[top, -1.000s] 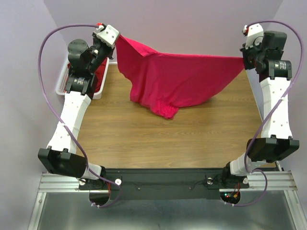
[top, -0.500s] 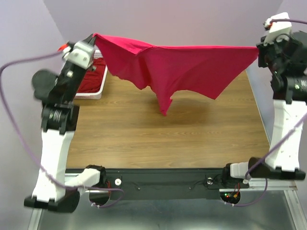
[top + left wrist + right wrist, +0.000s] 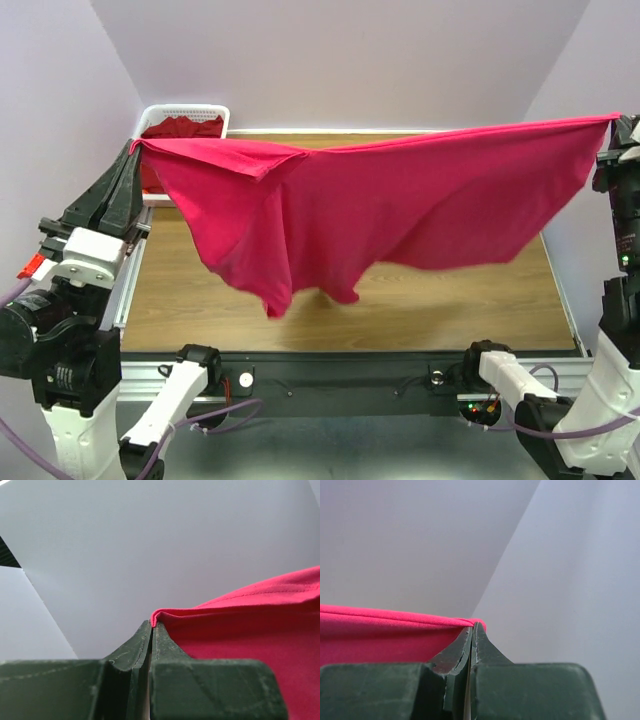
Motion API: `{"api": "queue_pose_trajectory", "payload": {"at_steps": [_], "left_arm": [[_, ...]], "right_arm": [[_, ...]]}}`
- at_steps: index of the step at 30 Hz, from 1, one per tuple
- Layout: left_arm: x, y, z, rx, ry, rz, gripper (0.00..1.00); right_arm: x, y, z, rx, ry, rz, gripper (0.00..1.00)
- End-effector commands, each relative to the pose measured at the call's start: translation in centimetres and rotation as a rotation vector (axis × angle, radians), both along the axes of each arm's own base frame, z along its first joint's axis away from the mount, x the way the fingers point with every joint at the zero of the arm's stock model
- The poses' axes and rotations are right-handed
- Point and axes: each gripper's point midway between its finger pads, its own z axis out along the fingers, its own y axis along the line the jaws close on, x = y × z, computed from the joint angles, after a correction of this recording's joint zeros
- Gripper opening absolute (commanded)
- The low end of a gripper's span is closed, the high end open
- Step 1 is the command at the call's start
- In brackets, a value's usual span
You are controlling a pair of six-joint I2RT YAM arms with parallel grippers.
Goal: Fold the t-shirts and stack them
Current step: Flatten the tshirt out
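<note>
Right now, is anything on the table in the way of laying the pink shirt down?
Nothing visible. The pink shirt hangs above the table, hiding part of it; the basket sits at the far left corner.

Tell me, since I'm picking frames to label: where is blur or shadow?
Top external: the lower hem of the bright pinkish-red cloth t-shirt is smeared, with soft shadow on the wooden table beneath. Left wrist, right wrist: even light, no glare.

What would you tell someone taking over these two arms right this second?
Left gripper: shut on one end of the pink shirt.
Right gripper: shut on the other end.
The shirt hangs stretched in the air above the table. A darker shirt lies in the basket.
Done: pink shirt lifted and spread.
Left: lay it down, fold it, fold the other, stack.
</note>
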Motion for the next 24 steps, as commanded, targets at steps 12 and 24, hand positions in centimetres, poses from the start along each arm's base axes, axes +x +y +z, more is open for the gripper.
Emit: {"api": "queue_pose_trajectory", "payload": {"at_steps": [12,24], "left_arm": [[15.4,-2.9,-17.5,0.188,0.560,0.003,0.00],[34.0,-4.3,-38.1,0.222,1.021,0.112,0.00]], "right_arm": [[17.5,-1.3,-19.0,-0.091,0.507,0.072,0.01],[30.2,-2.7,-41.5,0.002,0.841,0.096,0.01]]}}
